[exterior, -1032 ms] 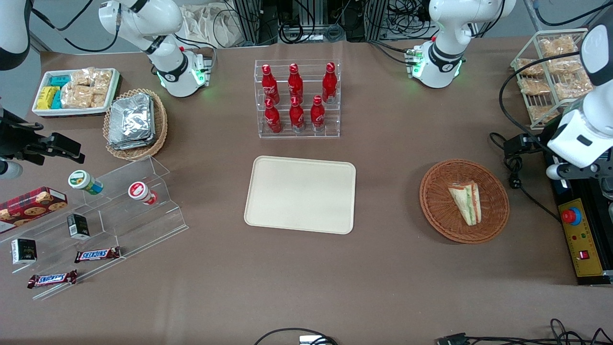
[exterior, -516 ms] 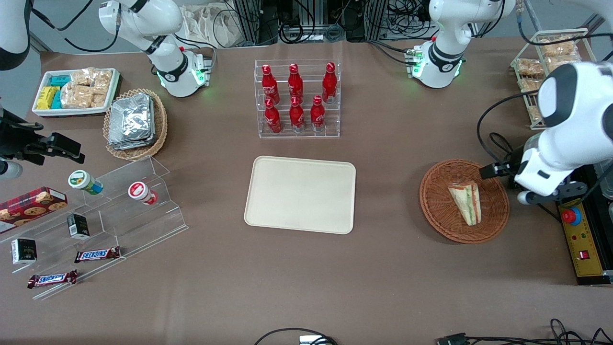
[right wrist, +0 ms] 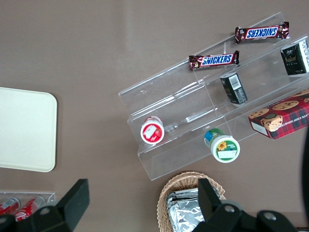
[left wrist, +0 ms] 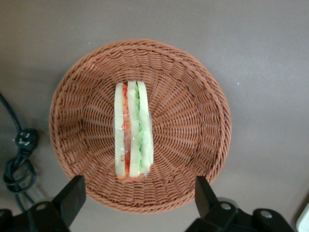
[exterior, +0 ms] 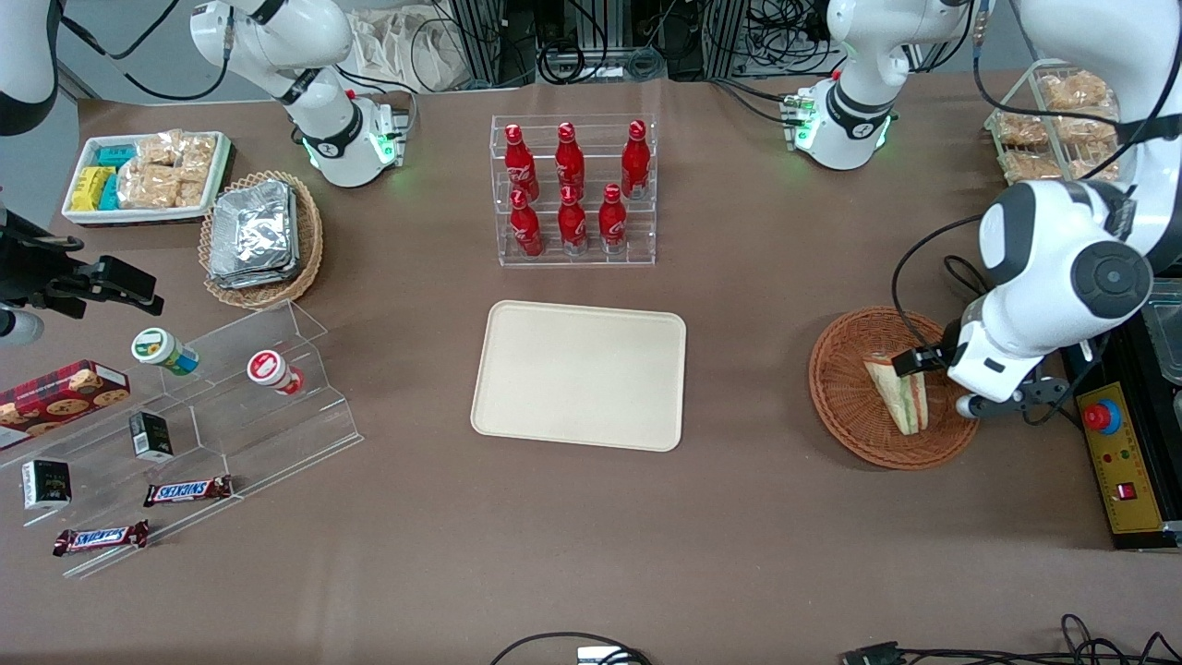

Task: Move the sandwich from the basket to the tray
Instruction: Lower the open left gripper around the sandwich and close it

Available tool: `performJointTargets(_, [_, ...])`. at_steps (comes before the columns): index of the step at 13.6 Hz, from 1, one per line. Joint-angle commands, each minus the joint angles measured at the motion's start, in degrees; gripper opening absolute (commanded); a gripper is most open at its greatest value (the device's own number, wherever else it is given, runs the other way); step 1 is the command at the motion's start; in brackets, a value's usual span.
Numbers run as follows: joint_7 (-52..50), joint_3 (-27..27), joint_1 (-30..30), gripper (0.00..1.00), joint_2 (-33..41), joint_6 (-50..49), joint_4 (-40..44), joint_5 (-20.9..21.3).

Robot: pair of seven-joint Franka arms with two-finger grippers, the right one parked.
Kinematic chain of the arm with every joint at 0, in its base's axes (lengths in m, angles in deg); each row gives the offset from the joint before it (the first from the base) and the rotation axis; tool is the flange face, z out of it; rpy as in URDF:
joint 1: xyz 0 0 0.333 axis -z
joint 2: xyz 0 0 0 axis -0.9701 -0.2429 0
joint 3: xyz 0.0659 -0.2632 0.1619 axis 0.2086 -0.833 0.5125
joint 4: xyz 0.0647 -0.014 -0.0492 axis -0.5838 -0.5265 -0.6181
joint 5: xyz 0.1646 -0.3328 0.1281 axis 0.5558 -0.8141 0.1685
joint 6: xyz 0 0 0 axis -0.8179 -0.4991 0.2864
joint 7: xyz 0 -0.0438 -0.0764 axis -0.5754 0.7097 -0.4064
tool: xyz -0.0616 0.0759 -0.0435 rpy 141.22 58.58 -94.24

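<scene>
The sandwich (exterior: 900, 395) is a white-bread wedge with green, orange and red layers, lying in the reddish-brown wicker basket (exterior: 850, 406) toward the working arm's end of the table. The left wrist view looks straight down on the sandwich (left wrist: 133, 133) in the basket (left wrist: 193, 121). My gripper (left wrist: 139, 203) hangs open high above the basket's middle, its fingers (left wrist: 72, 195) spread wide and holding nothing. In the front view the arm's wrist (exterior: 983, 365) covers the side of the basket toward the table's end. The cream tray (exterior: 580, 374) lies bare at mid-table.
An acrylic rack of red bottles (exterior: 572, 189) stands farther from the front camera than the tray. A black cable (left wrist: 19, 159) and a control box with a red button (exterior: 1103, 417) lie beside the basket. A wire rack of snacks (exterior: 1053, 129) stands near the table's corner.
The left arm has swung in from the table's end and now hangs over the basket. The sandwich, basket and tray have not moved.
</scene>
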Motion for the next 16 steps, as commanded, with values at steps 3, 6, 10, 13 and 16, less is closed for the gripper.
performJointTargets(3, [-1.7,0.1,-0.3,1.0,-1.1,9.3,-5.5,0.5])
performJointTargets(6, [-1.6,0.3,-0.5,1.0,-2.2,12.9,-7.5,0.5])
performJointTargets(10, [-1.7,0.4,-0.6,1.0,-3.3,13.2,-7.7,0.5])
performJointTargets(13, [-1.6,0.6,-0.6,1.0,-4.6,13.9,-7.7,0.5])
performJointTargets(16, [-1.6,1.9,-0.6,1.0,-5.9,15.9,-8.3,0.6])
